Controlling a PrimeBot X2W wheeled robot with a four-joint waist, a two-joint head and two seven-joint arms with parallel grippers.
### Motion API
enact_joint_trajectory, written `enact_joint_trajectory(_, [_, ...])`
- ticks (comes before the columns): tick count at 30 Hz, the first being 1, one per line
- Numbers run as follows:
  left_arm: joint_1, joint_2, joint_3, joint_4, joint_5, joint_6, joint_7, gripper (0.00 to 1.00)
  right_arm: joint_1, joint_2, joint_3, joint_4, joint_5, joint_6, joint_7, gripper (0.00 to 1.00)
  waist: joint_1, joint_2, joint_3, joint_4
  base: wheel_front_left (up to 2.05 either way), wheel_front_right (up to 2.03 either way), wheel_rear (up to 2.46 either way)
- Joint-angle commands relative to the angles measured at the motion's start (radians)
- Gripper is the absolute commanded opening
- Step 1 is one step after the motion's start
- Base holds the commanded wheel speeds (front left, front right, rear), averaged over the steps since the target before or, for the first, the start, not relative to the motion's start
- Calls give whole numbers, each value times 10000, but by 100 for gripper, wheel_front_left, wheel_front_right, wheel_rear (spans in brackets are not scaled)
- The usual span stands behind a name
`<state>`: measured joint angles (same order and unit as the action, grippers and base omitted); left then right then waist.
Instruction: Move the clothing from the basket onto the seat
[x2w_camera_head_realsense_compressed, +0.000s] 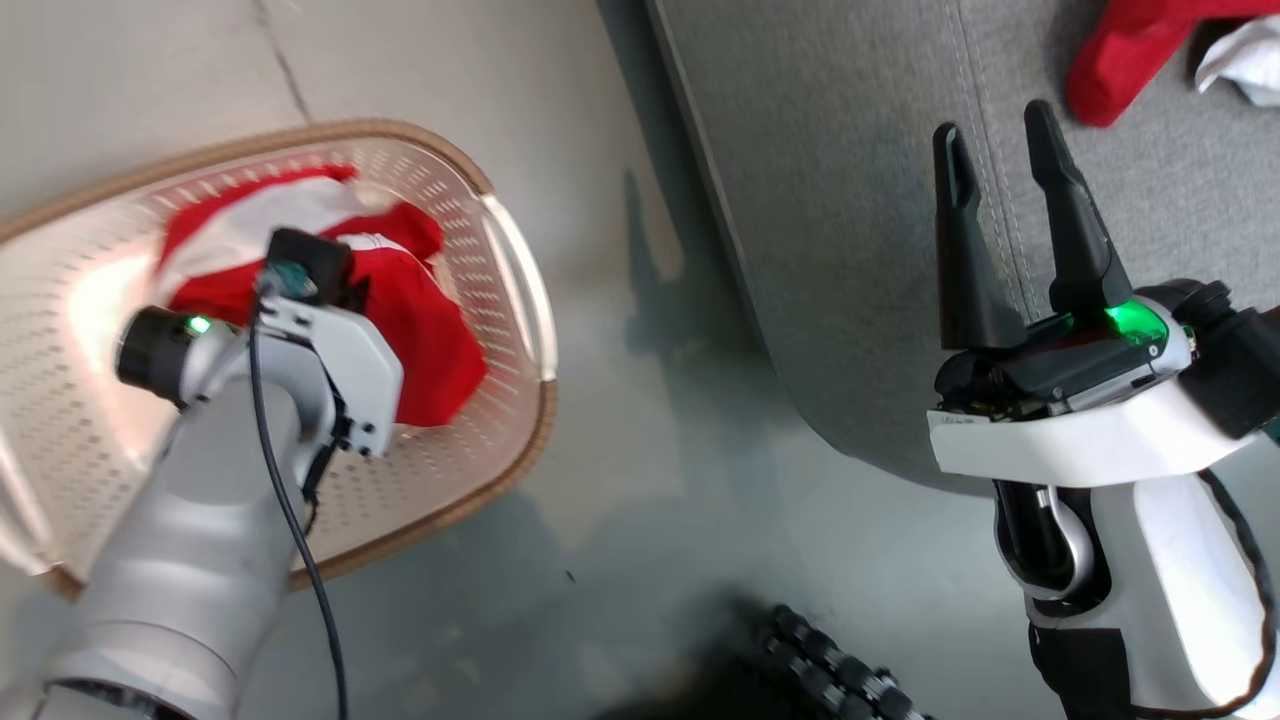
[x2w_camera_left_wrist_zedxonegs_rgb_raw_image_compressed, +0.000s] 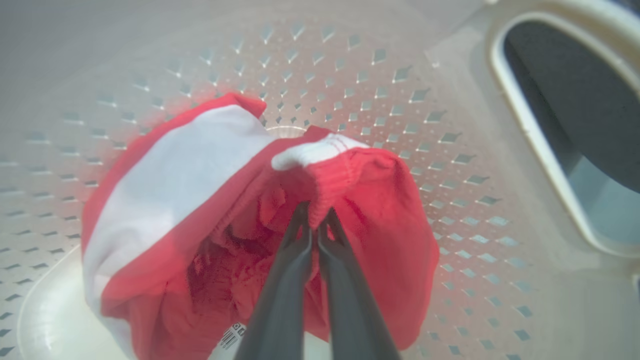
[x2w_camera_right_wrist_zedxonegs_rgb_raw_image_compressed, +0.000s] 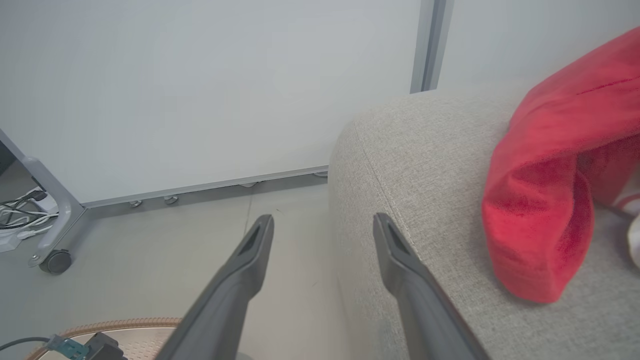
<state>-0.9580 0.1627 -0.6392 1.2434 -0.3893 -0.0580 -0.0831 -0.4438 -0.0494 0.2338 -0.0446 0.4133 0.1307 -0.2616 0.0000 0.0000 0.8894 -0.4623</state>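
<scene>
A red garment with a white stripe (x2w_camera_head_realsense_compressed: 420, 330) lies inside the cream perforated basket (x2w_camera_head_realsense_compressed: 500, 300) on the floor at the left. My left gripper (x2w_camera_left_wrist_zedxonegs_rgb_raw_image_compressed: 315, 212) reaches down into the basket and is shut on the red ribbed edge of that garment (x2w_camera_left_wrist_zedxonegs_rgb_raw_image_compressed: 345, 170). My right gripper (x2w_camera_head_realsense_compressed: 995, 125) hovers open over the grey sofa seat (x2w_camera_head_realsense_compressed: 850, 250), nothing between its fingers (x2w_camera_right_wrist_zedxonegs_rgb_raw_image_compressed: 260, 235). Another red garment (x2w_camera_head_realsense_compressed: 1120, 50) and a white cloth piece (x2w_camera_head_realsense_compressed: 1245, 55) lie on the seat at the far right; the red one (x2w_camera_right_wrist_zedxonegs_rgb_raw_image_compressed: 550, 200) is just right of my right gripper.
Grey floor (x2w_camera_head_realsense_compressed: 640, 500) separates the basket from the sofa. A white wall panel on a wheeled frame (x2w_camera_right_wrist_zedxonegs_rgb_raw_image_compressed: 55, 260) stands beyond the sofa's end, with cables (x2w_camera_right_wrist_zedxonegs_rgb_raw_image_compressed: 20, 210) at its foot. A dark ribbed part of my base (x2w_camera_head_realsense_compressed: 830, 670) sits at the bottom.
</scene>
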Motion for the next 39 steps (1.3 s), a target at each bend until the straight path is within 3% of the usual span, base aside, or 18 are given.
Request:
enact_joint_trajectory(1, [262, -73, -31, -122, -89, -30, -453, 0, 170, -36, -96, 133, -257, 2, -52, 100, 0, 0, -921, 701, 0, 0, 0])
enact_joint_trajectory(6, [865, -550, 118, -512, -391, -170, -1430, 0, 558, -40, -268, 435, -823, 2, 20, 100, 0, 0, -2032, 1434, 0, 0, 0])
enact_joint_trajectory(12, [1807, -836, 529, -1597, -835, -56, -1814, 0, 1163, -45, -573, 496, -1386, 2, 566, 100, 0, 0, -3452, 2120, 0, 0, 0])
enact_joint_trajectory(23, [4110, -589, 1713, -5936, -611, 527, -1816, 0, 2303, -46, -941, -136, -1867, 2, 1621, 100, 0, 0, -5473, 3161, 0, 0, 0])
enact_joint_trajectory(39, [5455, -542, 2833, -10766, -84, 651, -1820, 0, 3354, -42, -1250, -760, -1932, 2, 2701, 100, 0, 0, -7364, 3919, 0, 0, 0])
